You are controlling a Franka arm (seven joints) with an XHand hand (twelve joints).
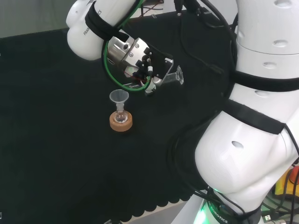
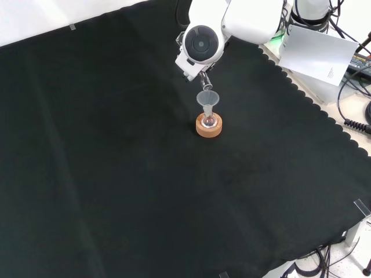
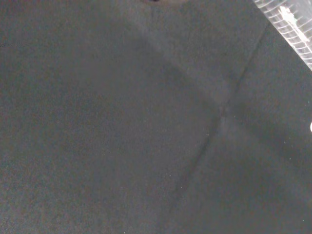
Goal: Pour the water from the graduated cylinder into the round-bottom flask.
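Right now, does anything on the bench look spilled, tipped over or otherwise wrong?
Nothing stands out. The round-bottom flask stands upright in its cork ring with a funnel in its neck. The hand holds the graduated cylinder tilted above it, as pouring needs. No puddle shows on the black cloth.

On the black-cloth-covered counter (image 2: 104, 174), the small round-bottom flask with a clear funnel on a cork ring (image 2: 208, 125) is the lone obstacle, with open cloth all around it.

We can read nothing: lettering on the arm's white link (image 1: 87, 31) is cut off, print on the white sheet (image 2: 316, 49) is tiny, and the graduated cylinder (image 3: 291, 20) marks are blurred.
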